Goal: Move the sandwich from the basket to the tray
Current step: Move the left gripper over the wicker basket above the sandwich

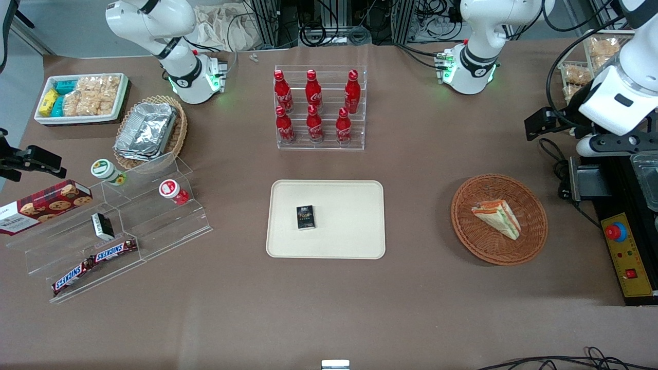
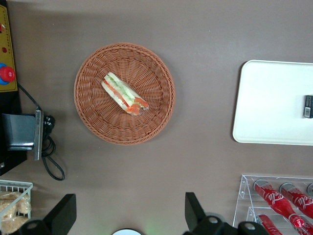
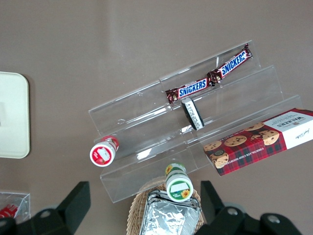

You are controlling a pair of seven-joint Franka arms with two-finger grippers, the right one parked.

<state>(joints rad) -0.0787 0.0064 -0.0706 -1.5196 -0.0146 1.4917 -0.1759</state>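
Sandwich (image 2: 124, 94) sits untouched in the basket (image 2: 93, 117), end effector (image 2: 129, 215) spread high up—descent and pinch next, tray (image 1: 354, 226) waiting.

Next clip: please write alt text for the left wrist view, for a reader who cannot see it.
Seen from above, a wrapped triangular sandwich lies in a round reddish-brown wicker basket on a brown table, with the open claw hovering well above and apart from it. Beside the basket lies a cream tray holding a small dark box; red bottles stand in a clear rack.
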